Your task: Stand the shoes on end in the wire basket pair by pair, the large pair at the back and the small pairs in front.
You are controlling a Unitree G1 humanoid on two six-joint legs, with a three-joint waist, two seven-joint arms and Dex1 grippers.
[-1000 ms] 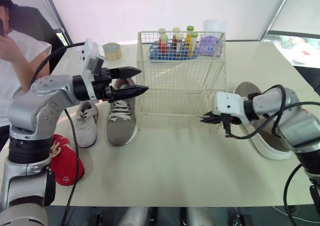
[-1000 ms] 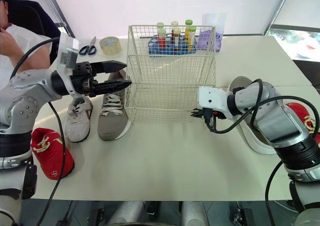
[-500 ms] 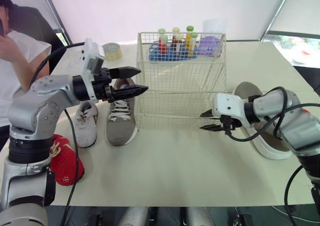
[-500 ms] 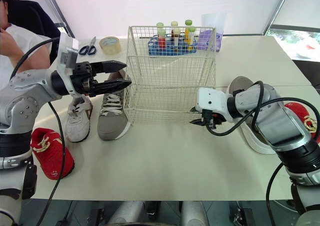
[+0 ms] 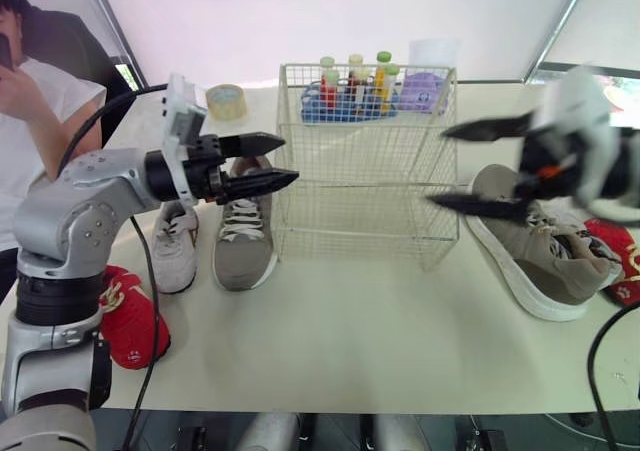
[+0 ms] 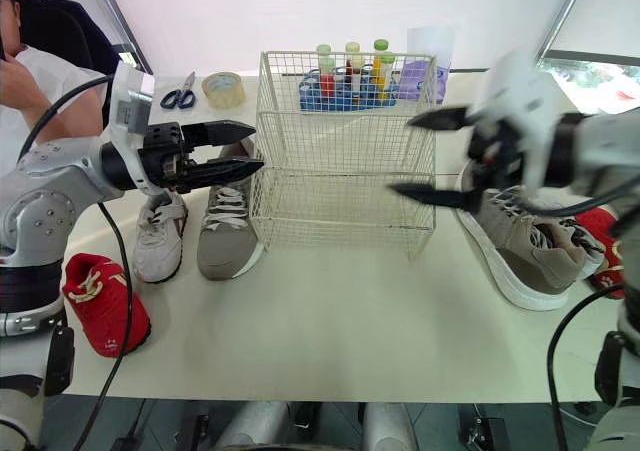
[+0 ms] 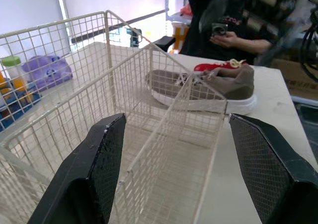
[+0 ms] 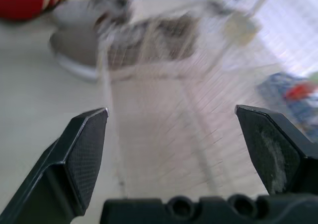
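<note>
"Shoes first: is any of them in the wire basket [image 5: 365,206] yet?"

"None. It stands bare in the middle of the table [image 5: 380,341]. One large grey shoe [image 5: 243,241] lies flat just beside its left wall, and its mate [image 5: 545,256] lies flat off the right side. A small pale shoe [image 5: 176,251] sits next to the left one. One red shoe [image 5: 130,321] lies near the table's left front edge, and another [image 5: 612,256] lies behind the right grey shoe."

"Why are the big ones split like that?"

"My guess is that it puts one within each arm's reach. The large pair belongs at the back, so it makes sense to load it before the small pairs crowd the front."

"And the grippers?"

"The left gripper [image 5: 288,158] hovers over the left grey shoe, close to the basket's wall. Its fingers are parted and hold nothing. The right gripper [image 5: 438,166] hangs at the basket's right front corner, near the other grey shoe, spread wide and also empty. Both look posed for a grasp, not a placement."

"What's the risk?"

"The left fingertips are close to the wire and could snag it on the way down."
</note>
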